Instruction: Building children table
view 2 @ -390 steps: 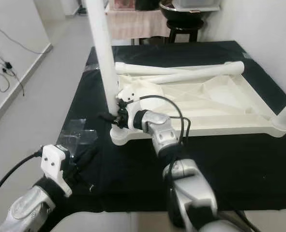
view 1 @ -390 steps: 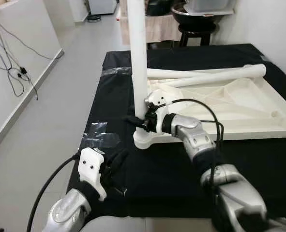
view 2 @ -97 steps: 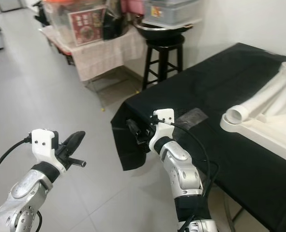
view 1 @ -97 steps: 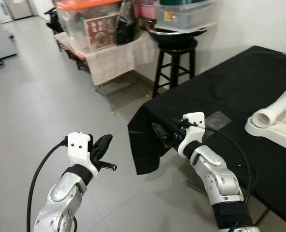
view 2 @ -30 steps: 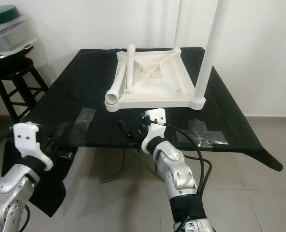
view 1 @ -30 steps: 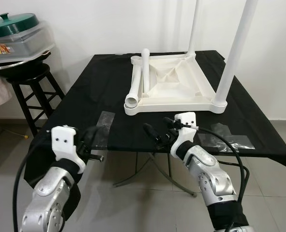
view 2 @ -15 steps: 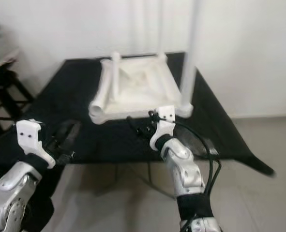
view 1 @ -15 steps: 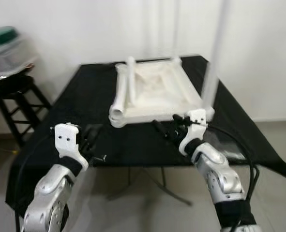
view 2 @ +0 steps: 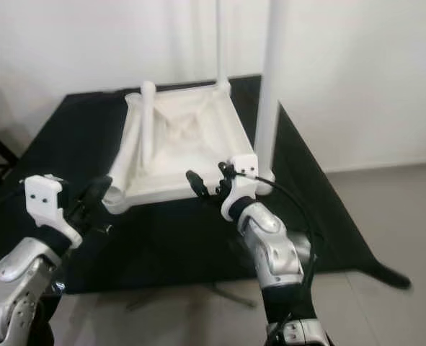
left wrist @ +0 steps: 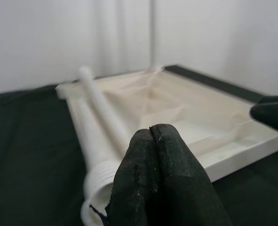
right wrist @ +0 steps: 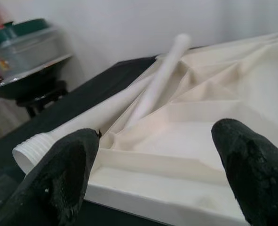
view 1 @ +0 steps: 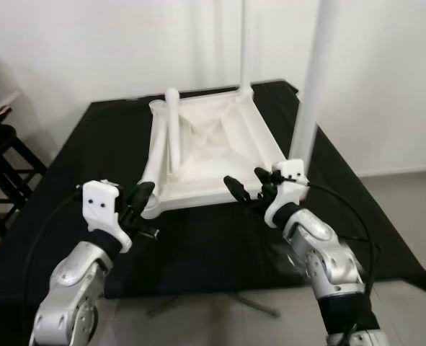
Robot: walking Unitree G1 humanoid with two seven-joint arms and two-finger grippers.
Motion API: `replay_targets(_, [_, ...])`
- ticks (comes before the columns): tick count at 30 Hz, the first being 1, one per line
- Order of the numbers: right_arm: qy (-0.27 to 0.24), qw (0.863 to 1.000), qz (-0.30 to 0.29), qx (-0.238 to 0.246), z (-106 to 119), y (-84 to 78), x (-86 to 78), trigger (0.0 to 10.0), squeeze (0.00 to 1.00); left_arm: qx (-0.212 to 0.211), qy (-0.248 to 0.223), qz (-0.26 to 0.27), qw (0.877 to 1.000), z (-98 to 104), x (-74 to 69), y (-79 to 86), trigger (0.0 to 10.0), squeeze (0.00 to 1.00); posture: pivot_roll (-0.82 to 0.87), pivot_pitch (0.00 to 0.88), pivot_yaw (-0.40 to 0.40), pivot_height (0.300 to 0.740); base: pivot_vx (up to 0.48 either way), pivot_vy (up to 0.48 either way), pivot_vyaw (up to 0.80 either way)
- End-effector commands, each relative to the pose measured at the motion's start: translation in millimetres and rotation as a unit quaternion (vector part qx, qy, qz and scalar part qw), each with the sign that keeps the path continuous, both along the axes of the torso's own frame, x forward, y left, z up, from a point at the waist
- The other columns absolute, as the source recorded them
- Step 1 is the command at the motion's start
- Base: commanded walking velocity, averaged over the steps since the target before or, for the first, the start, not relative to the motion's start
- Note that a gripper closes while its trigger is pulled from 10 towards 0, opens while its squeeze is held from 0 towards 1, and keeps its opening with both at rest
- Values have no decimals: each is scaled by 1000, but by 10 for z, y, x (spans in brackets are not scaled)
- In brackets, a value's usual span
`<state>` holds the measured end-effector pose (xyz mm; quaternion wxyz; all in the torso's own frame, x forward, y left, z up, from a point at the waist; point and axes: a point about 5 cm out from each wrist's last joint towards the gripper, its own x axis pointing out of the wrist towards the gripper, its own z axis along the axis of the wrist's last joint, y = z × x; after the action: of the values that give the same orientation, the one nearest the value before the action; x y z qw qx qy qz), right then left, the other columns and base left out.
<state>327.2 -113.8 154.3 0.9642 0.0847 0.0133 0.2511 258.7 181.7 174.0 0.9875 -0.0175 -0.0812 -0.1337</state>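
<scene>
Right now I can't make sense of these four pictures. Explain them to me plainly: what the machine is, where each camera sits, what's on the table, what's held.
This is a humanoid robot with two silver arms. Two pictures come from cameras in its head, looking down. The other two come from cameras on its wrists, looking along the black fingers. A black-covered table carries an upside-down white children's table with two legs standing upright and two loose legs lying in it. The left gripper is shut, the right gripper open; both hover at the near edge, holding nothing.
</scene>
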Motion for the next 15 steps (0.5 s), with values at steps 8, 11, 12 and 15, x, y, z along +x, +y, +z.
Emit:
replay_targets(8, [3, 1000, 12, 2, -5, 46, -9, 10000, 0, 3, -3, -1, 1000, 26, 17, 14, 10000, 0, -90, 35, 64, 740, 167, 0, 0])
replay_targets(11, [4, 1000, 14, -1, -9, 48, -11, 10000, 0, 11, -4, -9, 1000, 28, 8, 23, 10000, 1000, -89, 36, 62, 740, 0, 0, 0])
replay_targets(12, [4, 1000, 14, -2, -11, 48, -12, 10000, 0, 16, -4, -13, 1000, 28, 4, 24, 10000, 1000, -89, 35, 63, 740, 0, 0, 0])
replay_targets(15, [5, 1000, 16, -3, -19, 53, -13, 10000, 0, 49, -5, -20, 999, 40, 0, 39, 10000, 1000, -87, 33, 63, 740, 0, 0, 0])
